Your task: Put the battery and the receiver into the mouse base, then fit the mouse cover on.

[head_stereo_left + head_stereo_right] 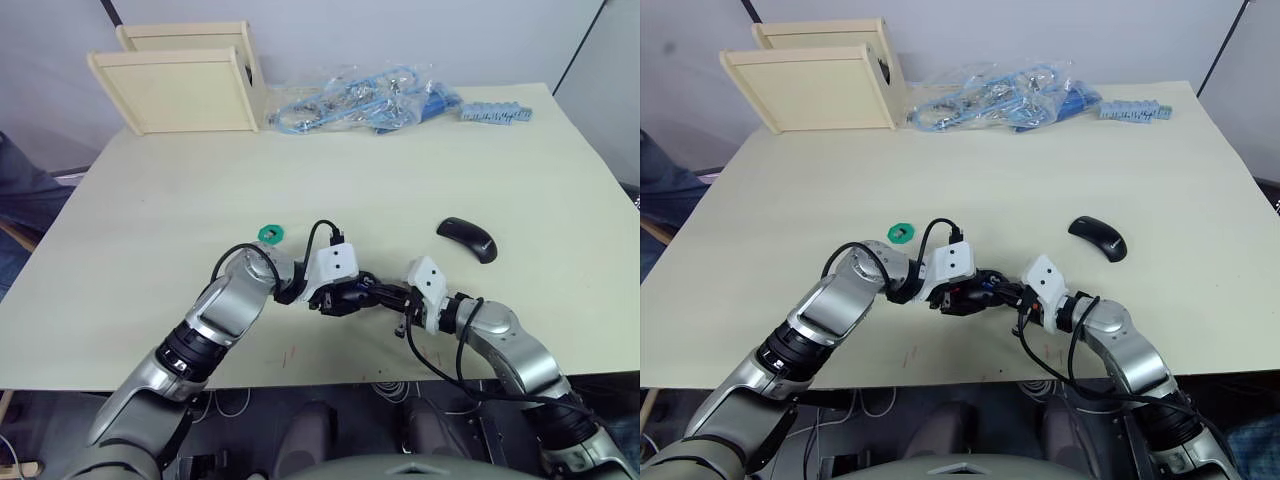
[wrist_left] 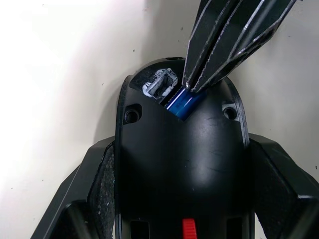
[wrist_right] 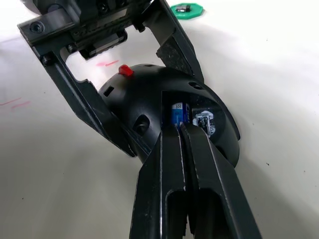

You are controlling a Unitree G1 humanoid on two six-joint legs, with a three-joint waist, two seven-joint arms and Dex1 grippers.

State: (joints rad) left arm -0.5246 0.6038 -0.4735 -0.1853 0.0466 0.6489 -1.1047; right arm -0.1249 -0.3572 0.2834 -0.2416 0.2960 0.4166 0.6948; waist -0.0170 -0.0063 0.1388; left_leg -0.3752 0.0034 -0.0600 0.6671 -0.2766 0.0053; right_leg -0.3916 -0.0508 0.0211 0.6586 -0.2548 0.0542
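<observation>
Left end effector (image 2: 179, 199) clamped on the mouse base (image 2: 182, 164), one finger on each flank, holding it on the surface (image 1: 500, 160). Right end effector (image 3: 180, 128) closed, tips pressing the battery (image 3: 177, 113) into the base slot right at its tips. Mouse cover (image 1: 468, 239) lies well beyond the right end effector. Risk: battery sits tilted and jams, or the tips slip off its round body and nudge the base askew.
</observation>
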